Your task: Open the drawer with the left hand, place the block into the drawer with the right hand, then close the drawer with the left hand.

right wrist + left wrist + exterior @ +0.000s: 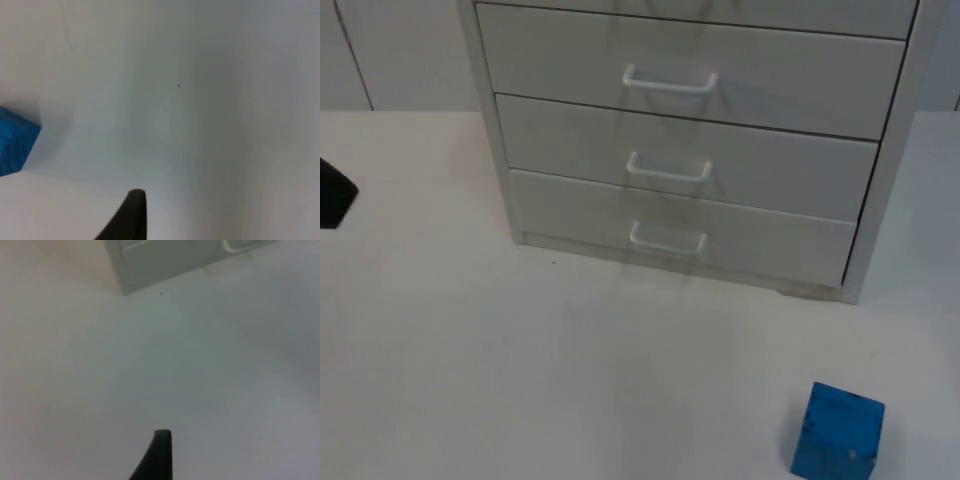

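**Drawers shut, block on table, both grippers clear of the work**

You have a white table carrying a white cabinet at the 12 o'clock side of the top view. Four drawer fronts show, the uppermost cut off by the picture's edge, the lower three each with a white handle. Those lower three sit flush and closed. The bottom handle is untouched.

The block, blue, rests on the table at about 5 o'clock in the top view, well apart from the cabinet. Nothing touches it.

Your left arm enters at 9 o'clock as a dark shape, well apart from the cabinet. The left gripper hangs over bare table with the cabinet's lower corner ahead of it. One fingertip is visible; I cannot tell whether its jaws stand wide or narrow. It holds nothing visible.

Your right gripper hangs over the table near the block, apart from it. One fingertip is visible; its opening cannot be told either.
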Controlling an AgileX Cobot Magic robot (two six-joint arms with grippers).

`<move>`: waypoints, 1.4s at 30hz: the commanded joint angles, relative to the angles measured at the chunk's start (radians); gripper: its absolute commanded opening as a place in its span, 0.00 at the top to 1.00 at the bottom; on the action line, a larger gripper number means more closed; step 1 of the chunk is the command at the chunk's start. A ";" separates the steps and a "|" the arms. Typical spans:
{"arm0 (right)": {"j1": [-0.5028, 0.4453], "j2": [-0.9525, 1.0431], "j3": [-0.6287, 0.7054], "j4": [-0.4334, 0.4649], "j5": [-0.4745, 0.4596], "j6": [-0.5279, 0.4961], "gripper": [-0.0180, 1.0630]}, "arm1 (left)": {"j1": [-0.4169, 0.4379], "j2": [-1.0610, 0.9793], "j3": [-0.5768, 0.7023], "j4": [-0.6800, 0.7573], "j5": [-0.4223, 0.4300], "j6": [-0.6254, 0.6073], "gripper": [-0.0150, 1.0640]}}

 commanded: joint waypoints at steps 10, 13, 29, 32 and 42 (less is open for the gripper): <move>-0.004 -0.001 -0.003 -0.010 0.002 0.002 0.01 | -0.483 0.269 -0.016 0.593 -0.275 0.016 0.20; -0.004 -0.001 -0.003 -0.010 0.002 0.002 0.01 | -0.519 0.346 -0.016 0.710 -0.325 -0.011 0.20; -0.004 -0.001 -0.003 -0.012 -0.012 0.002 0.01 | -0.538 0.760 -0.016 1.157 -0.702 -0.020 0.25; -0.004 -0.001 -0.003 -0.012 -0.015 0.002 0.01 | -0.527 0.834 -0.049 1.249 -0.698 -0.085 0.25; -0.004 -0.001 -0.003 -0.021 -0.028 0.002 0.01 | -0.491 0.963 -0.184 1.471 -0.709 -0.309 0.25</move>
